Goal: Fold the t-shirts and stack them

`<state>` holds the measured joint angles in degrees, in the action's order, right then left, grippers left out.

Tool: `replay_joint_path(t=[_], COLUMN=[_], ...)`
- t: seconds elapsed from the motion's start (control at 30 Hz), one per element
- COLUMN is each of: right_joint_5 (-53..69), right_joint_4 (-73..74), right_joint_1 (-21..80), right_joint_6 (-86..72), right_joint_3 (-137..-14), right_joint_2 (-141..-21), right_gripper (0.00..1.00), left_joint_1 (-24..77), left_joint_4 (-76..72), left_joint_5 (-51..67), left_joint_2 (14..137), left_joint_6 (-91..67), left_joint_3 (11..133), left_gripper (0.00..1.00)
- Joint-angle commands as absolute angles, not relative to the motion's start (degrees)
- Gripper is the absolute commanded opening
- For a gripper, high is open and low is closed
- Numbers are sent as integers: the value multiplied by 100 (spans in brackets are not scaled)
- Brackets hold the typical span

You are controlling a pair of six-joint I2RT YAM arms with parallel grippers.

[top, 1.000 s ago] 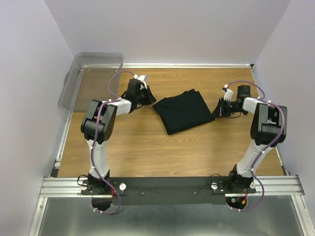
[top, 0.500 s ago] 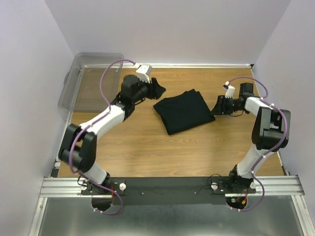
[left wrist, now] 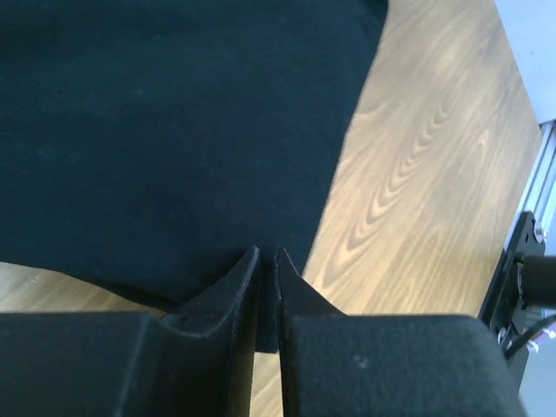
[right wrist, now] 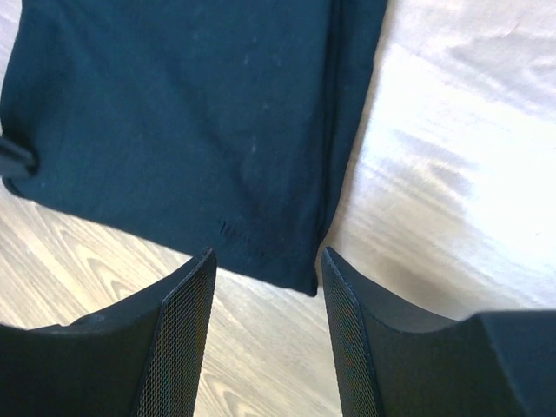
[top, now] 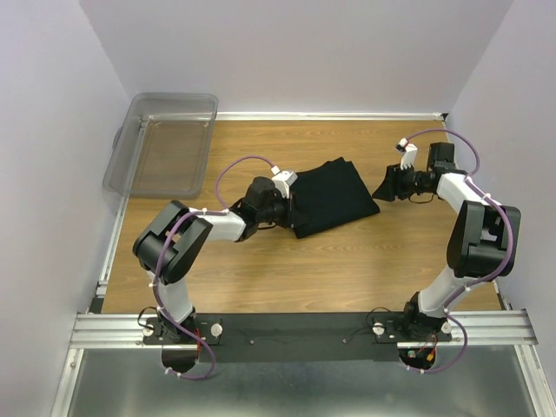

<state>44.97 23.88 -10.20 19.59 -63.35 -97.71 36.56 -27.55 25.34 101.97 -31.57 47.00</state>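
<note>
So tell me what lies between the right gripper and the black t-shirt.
Only bare wooden table: in the right wrist view it shows between the open jaws of the right gripper, short of the t-shirt corner.

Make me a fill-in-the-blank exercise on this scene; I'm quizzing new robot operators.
The folded black cloth t-shirt lies on a table whose top is made of ___. The clear rectangular plastic bin stands at the table's far ___ corner. The right gripper has its jaws ___.
Missing words: wood; left; open.
</note>
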Motion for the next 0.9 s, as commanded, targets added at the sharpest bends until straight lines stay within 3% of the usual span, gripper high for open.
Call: replay_joint_path(t=[0.0,0.27,0.53,0.6,0.73,0.87], right_joint_5=[4667,4562,4562,4605,4816,4869], right_joint_4=[2514,2549,2610,2637,2654,2663], right_joint_1=[-1055,-1055,-1046,-1046,-1028,-906], right_joint_6=[2162,2136,2092,2048,1672,1206], right_joint_3=[-6144,-6249,-6468,-6617,-7162,-7891], right_joint_2=[-9615,-9650,-9966,-10037,-10737,-11407], right_gripper=[59,59,59,60,77,79], left_joint_1=[3490,3296,3173,3182,3173,3138], left_joint_4=[-3155,-3383,-3542,-3324,-2577,-1926], left_joint_5=[2505,2540,2410,2076,714,-306], left_joint_2=[10431,10266,9468,8985,7175,5532], left_joint_6=[-3348,-3428,-3331,-3174,-2664,-2391], left_joint_3=[4650,3843,3428,3314,3278,3209], left_gripper=[17,13,19,31,57,78])
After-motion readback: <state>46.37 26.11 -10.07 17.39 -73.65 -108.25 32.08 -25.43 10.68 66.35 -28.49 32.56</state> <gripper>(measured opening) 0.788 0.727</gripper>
